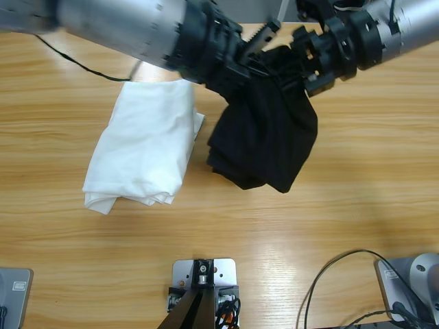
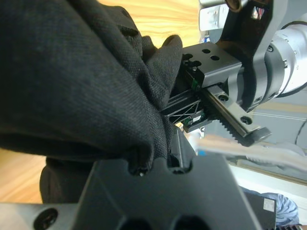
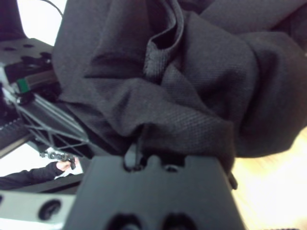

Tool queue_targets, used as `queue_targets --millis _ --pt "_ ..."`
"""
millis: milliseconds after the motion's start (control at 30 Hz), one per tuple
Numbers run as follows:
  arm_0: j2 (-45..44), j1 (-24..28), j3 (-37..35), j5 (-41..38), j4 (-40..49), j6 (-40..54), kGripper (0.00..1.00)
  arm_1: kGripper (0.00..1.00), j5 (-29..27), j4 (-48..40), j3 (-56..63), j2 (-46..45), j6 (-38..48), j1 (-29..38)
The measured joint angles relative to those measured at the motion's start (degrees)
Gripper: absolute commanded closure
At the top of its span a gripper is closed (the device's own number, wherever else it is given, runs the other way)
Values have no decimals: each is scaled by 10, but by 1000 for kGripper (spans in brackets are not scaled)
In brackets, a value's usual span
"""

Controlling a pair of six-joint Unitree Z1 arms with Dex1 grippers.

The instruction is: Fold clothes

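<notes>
A black shirt (image 1: pixel 267 137) hangs bunched between my two grippers above the back of the table, its lower end drooping toward the wood. My left gripper (image 1: pixel 257 65) comes in from the upper left and is shut on the shirt's top edge. My right gripper (image 1: pixel 302 72) comes in from the upper right and is shut on the same edge close by. Black fabric (image 2: pixel 72 72) fills the left wrist view, with the right gripper's toothed jaw beside it. Black fabric (image 3: pixel 192 96) also fills the right wrist view. A folded white shirt (image 1: pixel 147 144) lies flat on the table to the left.
A thin black cable (image 1: pixel 75 62) hangs from my left arm above the wooden table (image 1: pixel 357 205). More cables (image 1: pixel 329 274) loop at the front right. A person's hand (image 3: pixel 62 166) shows small in the right wrist view's background.
</notes>
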Motion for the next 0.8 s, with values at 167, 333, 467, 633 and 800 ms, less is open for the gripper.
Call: queue_targets --millis 167,333,467,633,800 --pt "-80 22 54 0 13 9 1000 1000 -31 36 -101 16 27 71" --pt "-147 56 125 0 13 17 1000 1000 -49 70 -196 73 38 123" --pt "-165 84 162 -9 5 33 1000 1000 -56 80 -247 121 47 143" --pt "-162 114 170 -32 -12 36 1000 1000 -66 97 -297 149 55 144" --pt "-155 119 168 -57 -13 38 1000 1000 -69 99 -328 156 61 150"
